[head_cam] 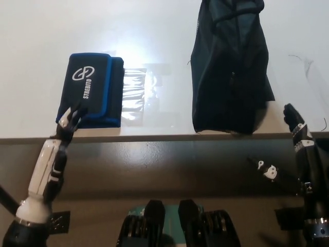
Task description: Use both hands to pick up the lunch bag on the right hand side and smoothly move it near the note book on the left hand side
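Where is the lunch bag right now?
In the head view, the lunch bag lies on the table's right side, right of the notebook, with the right hand nearby.

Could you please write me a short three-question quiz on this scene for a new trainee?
1. True or false: the black lunch bag is already held by both hands.
2. Which hand is nearer the blue-edged notebook? A) white left hand B) black right hand
3. Fill in: the lunch bag lies on the white table, to the ____ of the notebook as the robot sees it.

Key
1. False: neither hand touches the bag; both are at the table's near edge.
2. A: its fingertips overlap the notebook's near corner in the head view.
3. right
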Controlling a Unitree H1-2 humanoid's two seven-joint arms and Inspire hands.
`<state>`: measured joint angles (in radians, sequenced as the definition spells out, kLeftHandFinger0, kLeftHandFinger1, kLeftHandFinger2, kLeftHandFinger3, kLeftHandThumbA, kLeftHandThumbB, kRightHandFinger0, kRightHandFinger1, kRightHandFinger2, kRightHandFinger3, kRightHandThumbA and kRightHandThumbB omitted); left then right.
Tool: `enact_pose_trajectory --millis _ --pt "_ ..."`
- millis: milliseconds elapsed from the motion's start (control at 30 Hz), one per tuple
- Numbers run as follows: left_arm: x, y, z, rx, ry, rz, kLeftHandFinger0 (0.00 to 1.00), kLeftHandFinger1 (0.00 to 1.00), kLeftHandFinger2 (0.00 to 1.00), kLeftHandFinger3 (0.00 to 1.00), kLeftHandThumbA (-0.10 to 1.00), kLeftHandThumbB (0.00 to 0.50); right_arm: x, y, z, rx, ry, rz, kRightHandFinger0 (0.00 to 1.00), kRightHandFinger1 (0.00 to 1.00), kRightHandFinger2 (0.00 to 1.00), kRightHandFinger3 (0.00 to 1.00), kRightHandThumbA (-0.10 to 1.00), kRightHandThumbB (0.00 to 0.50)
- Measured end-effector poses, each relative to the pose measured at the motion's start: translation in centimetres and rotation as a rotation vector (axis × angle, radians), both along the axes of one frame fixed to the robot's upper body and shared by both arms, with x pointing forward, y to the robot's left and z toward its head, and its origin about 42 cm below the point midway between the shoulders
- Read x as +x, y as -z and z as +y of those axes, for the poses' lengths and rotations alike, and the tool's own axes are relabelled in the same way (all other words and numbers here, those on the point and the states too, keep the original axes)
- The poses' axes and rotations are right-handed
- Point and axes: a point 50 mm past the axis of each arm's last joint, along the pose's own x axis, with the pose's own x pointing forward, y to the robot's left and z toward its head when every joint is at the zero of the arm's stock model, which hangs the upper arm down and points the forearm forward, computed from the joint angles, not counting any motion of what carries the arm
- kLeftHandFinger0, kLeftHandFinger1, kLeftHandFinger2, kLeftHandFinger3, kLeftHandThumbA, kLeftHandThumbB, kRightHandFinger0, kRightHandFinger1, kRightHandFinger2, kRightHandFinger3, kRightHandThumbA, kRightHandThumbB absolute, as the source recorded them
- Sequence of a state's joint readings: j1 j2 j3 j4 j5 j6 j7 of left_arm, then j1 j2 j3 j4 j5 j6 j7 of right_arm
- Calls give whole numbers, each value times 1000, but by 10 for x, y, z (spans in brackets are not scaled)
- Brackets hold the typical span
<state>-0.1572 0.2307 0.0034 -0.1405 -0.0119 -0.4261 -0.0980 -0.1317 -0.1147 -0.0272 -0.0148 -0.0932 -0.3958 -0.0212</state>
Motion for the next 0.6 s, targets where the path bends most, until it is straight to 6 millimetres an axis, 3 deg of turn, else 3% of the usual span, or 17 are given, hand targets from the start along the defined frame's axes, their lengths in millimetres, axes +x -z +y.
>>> enact_pose_trajectory --millis 167,400,600 --pt "15 -21 -12 29 33 -43 1000 1000 1000 1000 1000 255 6 -10 -7 1 25 -39 1000 1000 1000 1000 1000 252" --pt "40 -51 -31 47 85 -55 1000 1000 1000 1000 1000 307 12 -23 -14 9 40 -80 1000 1000 1000 1000 1000 257" --pt "70 -72 -48 46 125 -12 1000 1000 1000 1000 1000 286 19 -34 -22 13 45 -106 1000 1000 1000 1000 1000 240"
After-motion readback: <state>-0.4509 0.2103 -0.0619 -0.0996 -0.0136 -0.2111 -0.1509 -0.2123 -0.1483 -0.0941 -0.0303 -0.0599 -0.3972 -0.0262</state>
